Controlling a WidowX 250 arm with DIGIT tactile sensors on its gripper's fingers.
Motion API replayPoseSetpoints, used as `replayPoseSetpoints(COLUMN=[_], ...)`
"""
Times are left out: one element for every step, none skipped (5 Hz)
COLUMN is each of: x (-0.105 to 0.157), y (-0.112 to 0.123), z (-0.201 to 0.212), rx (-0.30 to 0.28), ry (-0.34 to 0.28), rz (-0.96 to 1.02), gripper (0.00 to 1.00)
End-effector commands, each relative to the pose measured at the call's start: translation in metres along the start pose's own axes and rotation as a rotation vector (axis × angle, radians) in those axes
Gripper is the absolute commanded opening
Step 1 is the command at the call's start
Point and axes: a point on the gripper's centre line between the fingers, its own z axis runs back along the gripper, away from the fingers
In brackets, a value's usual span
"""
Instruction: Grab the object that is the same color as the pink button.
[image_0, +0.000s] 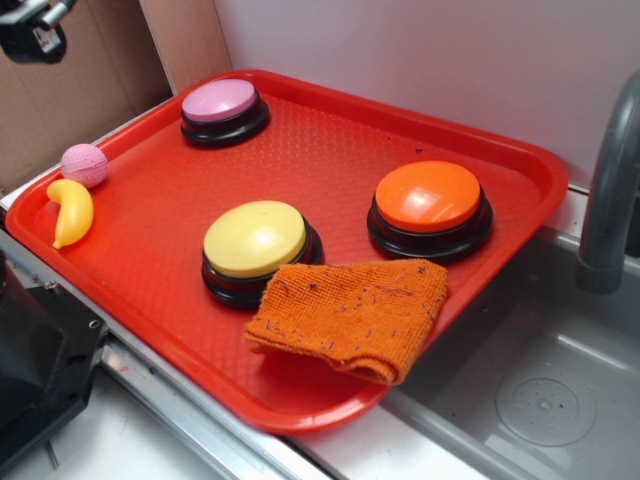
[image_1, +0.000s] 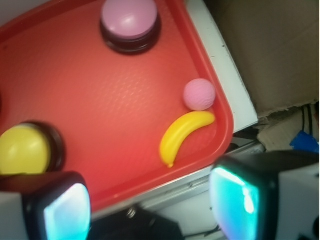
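Observation:
A small pink ball (image_0: 84, 165) (image_1: 199, 94) rests at the tray's left corner, just beside a yellow banana toy (image_0: 70, 211) (image_1: 184, 135). The pink button (image_0: 224, 108) (image_1: 130, 22), pale pink dome on a black base, stands at the tray's far corner. My gripper (image_1: 152, 205) hangs open high above the tray's left edge, nothing between its fingers (image_1: 65, 210). In the exterior view only a dark part of the gripper (image_0: 35, 28) shows at the top left corner, well above the ball.
On the red tray (image_0: 330, 160) also stand a yellow button (image_0: 257, 248) (image_1: 22, 150) and an orange button (image_0: 430, 208), with an orange cloth (image_0: 355, 315) at the front. A grey faucet (image_0: 612, 190) and a sink (image_0: 520, 390) lie to the right. Cardboard (image_1: 265, 50) stands behind the tray.

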Motion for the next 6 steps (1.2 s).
replayPoseSetpoints(x=[0.021, 0.030, 0.036, 0.039, 0.040, 0.040], y=[0.042, 0.054, 0.063, 0.067, 0.065, 0.065], z=[-0.063, -0.088, -0.107, -0.121, -0.132, -0.137], rx=[0.135, 0.164, 0.210, 0.227, 0.215, 0.222], ry=[-0.105, -0.118, -0.104, -0.083, -0.067, -0.065], rz=[0.277, 0.331, 0.355, 0.360, 0.358, 0.356], gripper=[1.00, 1.00, 1.00, 1.00, 1.00, 1.00])
